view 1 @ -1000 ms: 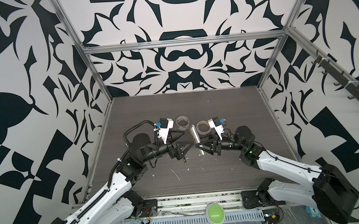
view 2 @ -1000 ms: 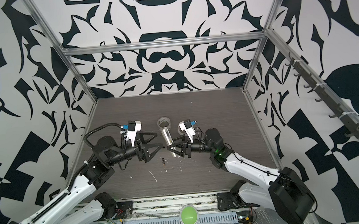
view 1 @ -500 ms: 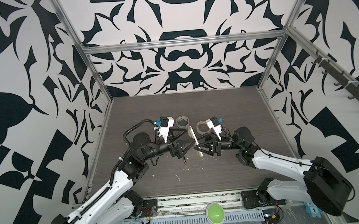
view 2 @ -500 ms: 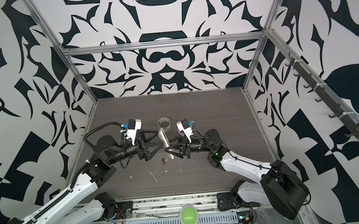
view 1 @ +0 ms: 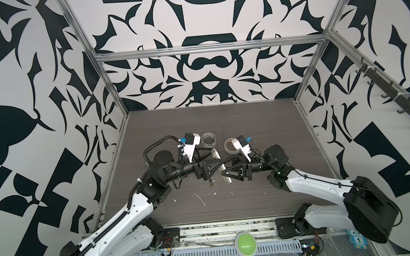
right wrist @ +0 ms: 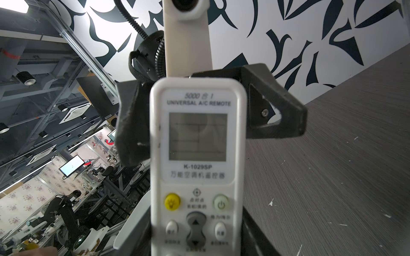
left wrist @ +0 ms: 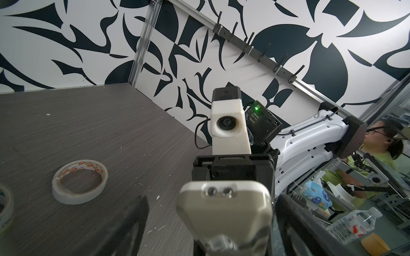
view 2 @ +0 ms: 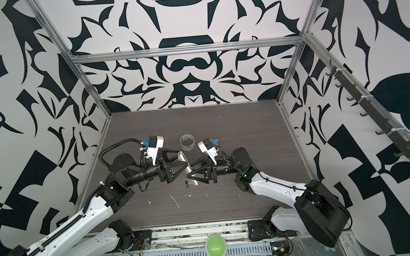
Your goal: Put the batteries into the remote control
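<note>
Both arms reach high and nearly level over the grey table (view 1: 261, 129) and meet nose to nose near its middle, elbows bent outward toward the side walls. Between them is the remote control (view 1: 223, 168) (view 2: 188, 170), slanted in both top views, with its display end toward the back wall and its button end toward the front rail.

The right gripper (view 1: 222, 167) (view 2: 188, 171) pinches the remote control across its lower, button half. In the right wrist view the display and brand lettering (right wrist: 197, 137) face that arm's camera. The left gripper (view 1: 217, 155) (view 2: 181, 158) comes in from the opposite side. Its fingers (left wrist: 133, 221) are spread on either side of the display end. In the left wrist view there is a clear gap on one side, and the other finger stands very close to the casing. The back of the remote control is blurred there, so I cannot tell whether its battery bay is open or what it holds.

Behind the grippers, two tape rolls lie flat on the table, a clear one (view 1: 209, 139) and a white one (view 1: 230, 145) (left wrist: 79, 181), well apart from the remote control.

One battery (view 1: 211, 183) (view 2: 186, 185) lies on the table just in front of the grippers, near the remote control's lower end and touching neither gripper. White flecks (view 1: 200, 199) are scattered nearer the front rail.
</note>
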### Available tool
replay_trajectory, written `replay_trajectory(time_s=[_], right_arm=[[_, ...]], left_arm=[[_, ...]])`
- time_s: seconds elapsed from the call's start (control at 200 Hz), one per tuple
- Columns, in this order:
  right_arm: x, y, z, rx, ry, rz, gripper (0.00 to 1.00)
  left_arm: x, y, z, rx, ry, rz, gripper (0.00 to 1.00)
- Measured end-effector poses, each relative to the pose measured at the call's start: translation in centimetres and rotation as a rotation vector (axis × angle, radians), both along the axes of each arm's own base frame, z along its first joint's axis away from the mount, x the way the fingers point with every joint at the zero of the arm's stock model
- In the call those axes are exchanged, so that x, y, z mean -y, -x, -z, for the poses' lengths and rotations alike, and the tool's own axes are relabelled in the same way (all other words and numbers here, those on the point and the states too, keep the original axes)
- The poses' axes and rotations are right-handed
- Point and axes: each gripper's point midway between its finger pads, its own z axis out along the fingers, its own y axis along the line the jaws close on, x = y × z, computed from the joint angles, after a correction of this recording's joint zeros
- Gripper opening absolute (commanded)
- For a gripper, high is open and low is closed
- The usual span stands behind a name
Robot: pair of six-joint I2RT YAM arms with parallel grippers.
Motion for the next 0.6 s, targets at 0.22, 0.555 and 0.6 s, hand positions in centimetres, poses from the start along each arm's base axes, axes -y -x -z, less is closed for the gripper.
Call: replay_trajectory(time_s=[0.22, 0.555, 0.6], right_arm=[[-0.15, 0.14, -0.39, 0.008, -0.005, -0.016, 0.0], [-0.23, 0.27, -0.54, 0.012, -0.002, -0.027, 0.0], [-0.26, 0.26, -0.5, 0.01, 0.001, -0.028, 0.0]], left_arm=[[0.12, 0.18, -0.09, -0.002, 0.006, 0.015, 0.79], [0.27, 0.71, -0.74, 0.01, 0.028, 0.043, 0.63], [0.28, 0.75, -0.8, 0.012, 0.03, 0.046, 0.61]])
